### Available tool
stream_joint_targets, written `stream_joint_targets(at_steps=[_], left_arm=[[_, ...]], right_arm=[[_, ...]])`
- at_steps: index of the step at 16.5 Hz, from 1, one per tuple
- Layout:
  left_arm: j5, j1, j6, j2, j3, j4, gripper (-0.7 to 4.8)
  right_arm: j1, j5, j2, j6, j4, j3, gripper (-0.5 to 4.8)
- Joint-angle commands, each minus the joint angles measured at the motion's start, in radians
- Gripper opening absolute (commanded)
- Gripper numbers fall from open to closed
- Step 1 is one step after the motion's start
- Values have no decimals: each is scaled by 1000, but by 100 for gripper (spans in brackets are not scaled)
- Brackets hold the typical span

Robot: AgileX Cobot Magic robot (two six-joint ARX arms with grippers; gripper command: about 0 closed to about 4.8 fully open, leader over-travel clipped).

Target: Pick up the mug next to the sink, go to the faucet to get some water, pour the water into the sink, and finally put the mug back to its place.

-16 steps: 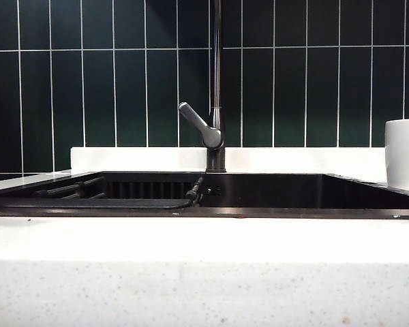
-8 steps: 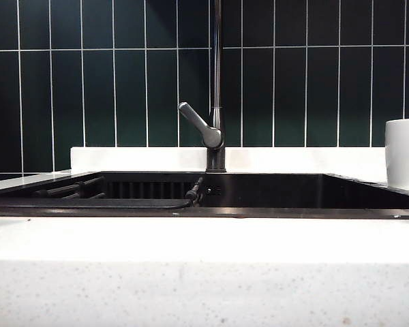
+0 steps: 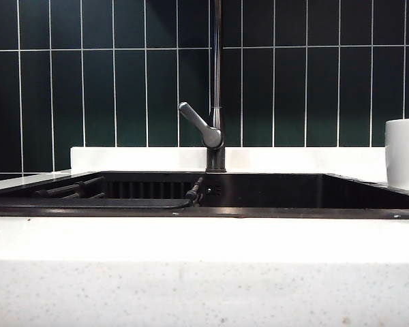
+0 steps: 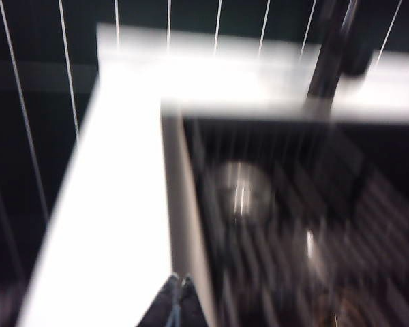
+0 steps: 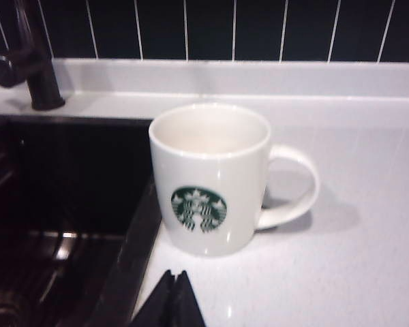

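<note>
Upright on the white counter (image 5: 368,272), the mug (image 5: 211,184) stands just beside the right rim of the sink (image 5: 68,184), its green-and-white logo facing the right wrist camera and its loop handle turned away from the basin; the mug looks empty; in the exterior view only its left part shows at the right edge (image 3: 403,153), with a sliver of the logo; the right gripper (image 5: 174,300) sits low in front of the mug, near it but not touching, its two dark fingertips pressed together with nothing between them; the left gripper (image 4: 178,303) is likewise pinched closed and empty, hovering over the left rim of the sink where white counter meets black basin, though that view is blurred; a round drain (image 4: 240,191) shows dimly on the basin floor; the faucet (image 3: 217,88) rises as a slim dark pipe behind the middle of the sink, its grey lever (image 3: 199,125) angled up to the left; dark green tiles (image 3: 88,88) cover the wall behind; neither gripper appears in the exterior view.
</note>
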Motion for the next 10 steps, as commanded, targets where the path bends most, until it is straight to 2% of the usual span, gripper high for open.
stream_joint_targets(at_steps=[1, 5, 10], left_arm=[[8, 0, 14, 0, 6, 166, -5], [8, 0, 13, 0, 7, 175, -5], [7, 0, 13, 0, 6, 174, -5]], right_arm=[[0, 2, -3, -5, 113, 5, -7], [0, -2, -3, -5, 200, 6, -7], [0, -11, -3, -2, 214, 11, -6]])
